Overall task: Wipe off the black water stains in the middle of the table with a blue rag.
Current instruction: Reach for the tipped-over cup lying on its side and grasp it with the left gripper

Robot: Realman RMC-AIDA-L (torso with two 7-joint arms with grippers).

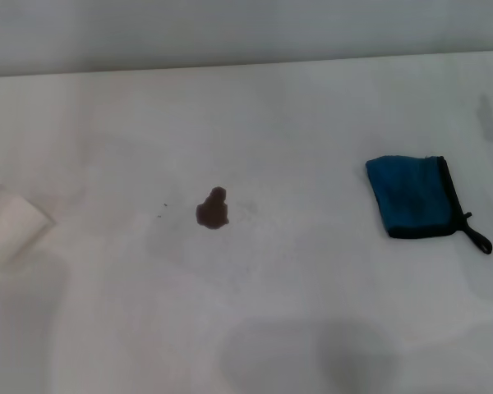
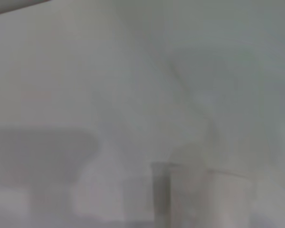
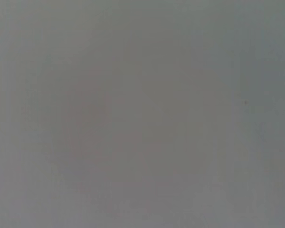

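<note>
The black water stains (image 1: 213, 208) form a small dark brownish blotch near the middle of the white table (image 1: 255, 312), with tiny specks to its left. The blue rag (image 1: 411, 197) lies flat on the table to the right, with black edging and a short black loop at its near right corner. Neither gripper shows in the head view. The left wrist view shows pale surface, shadows and part of a white folded object at its bottom edge. The right wrist view shows only plain grey surface.
A white folded object (image 1: 8, 230) lies at the table's left edge. The table's far edge (image 1: 246, 66) meets a pale wall. Grey shadows fall on the near part of the table.
</note>
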